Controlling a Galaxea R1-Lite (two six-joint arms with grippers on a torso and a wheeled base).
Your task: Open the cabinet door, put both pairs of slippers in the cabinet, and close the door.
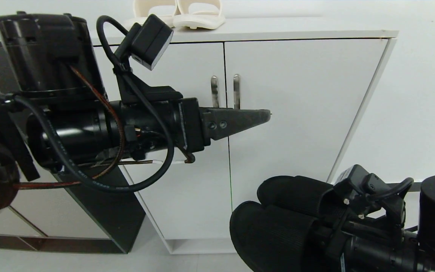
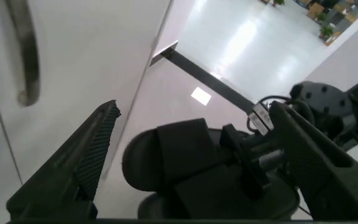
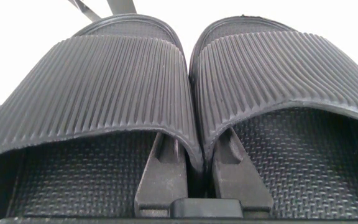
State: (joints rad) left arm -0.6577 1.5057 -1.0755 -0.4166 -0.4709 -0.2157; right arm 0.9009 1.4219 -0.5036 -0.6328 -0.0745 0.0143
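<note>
My right gripper (image 3: 194, 163) is closed on both black slippers (image 1: 278, 223), low in front of the shut cabinet (image 1: 300, 113), ready to go in together. My left gripper (image 1: 263, 114) waits by the cabinet handles (image 1: 236, 90) to pull; it is open.

Wall (image 1: 421, 94): you face plain white | floor (image 2: 241, 43): pale, glossy, reflecting light | dark-framed cabinet with pale doors: low left
</note>
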